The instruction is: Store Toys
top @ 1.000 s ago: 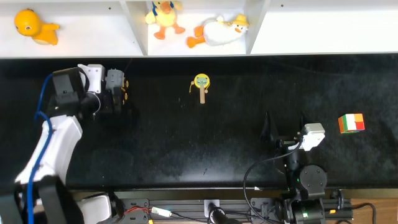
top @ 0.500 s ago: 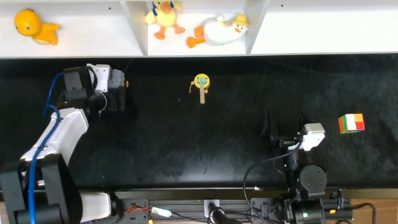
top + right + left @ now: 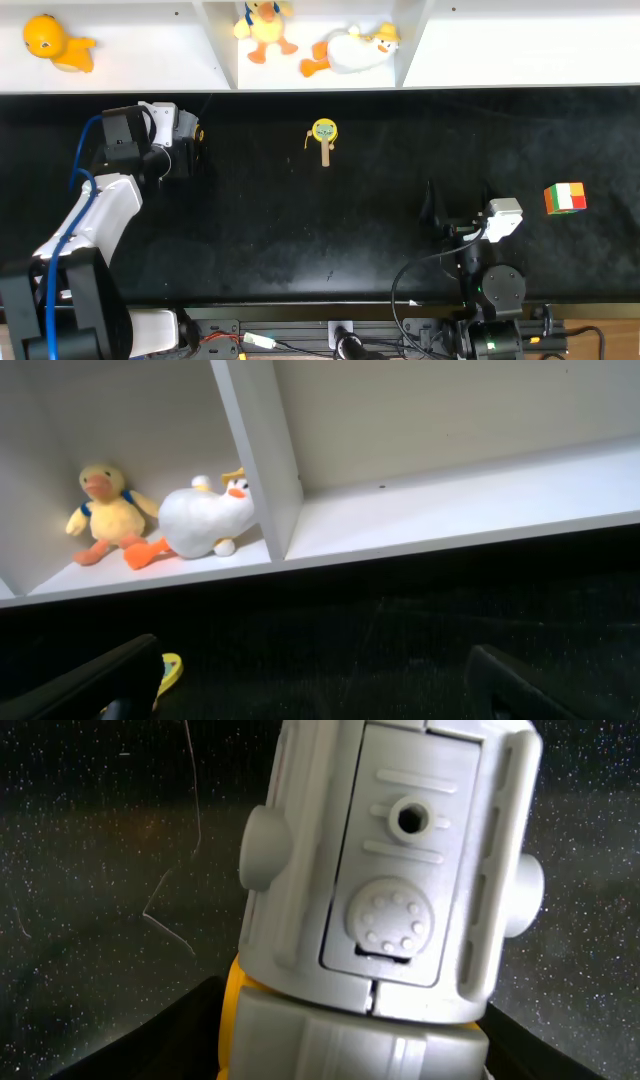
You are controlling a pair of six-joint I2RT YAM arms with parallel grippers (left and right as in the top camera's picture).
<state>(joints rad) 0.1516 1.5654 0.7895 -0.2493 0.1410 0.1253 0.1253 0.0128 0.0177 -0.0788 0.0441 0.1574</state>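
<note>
The left gripper is closed on a grey robot toy. In the left wrist view the toy's ribbed back panel is seen close up, with a yellow part below it and the dark fingers flanking it at either side. The toy is still on the black table, just short of the front edge of the white shelf, below the wall between its left and middle compartments.

Compared with a second ago, the left gripper has come down and closed on the toy, and the left arm's white link is swung in behind it. Over the last half second almost nothing is altered, so the arm is judged to be paused. The toy is therefore taken as only just gripped, not yet lifted or stored. A further move into a compartment and a release are still needed.

Farther along the shelf front, a yellow rattle on a wooden stick is left on the table near the middle compartment. A coloured cube lies well away from the shelf, on the right. An orange duck, a yellow duck and a white goose are already stored inside.

The right gripper is parked far from the shelf with its fingers spread and nothing between them.
</note>
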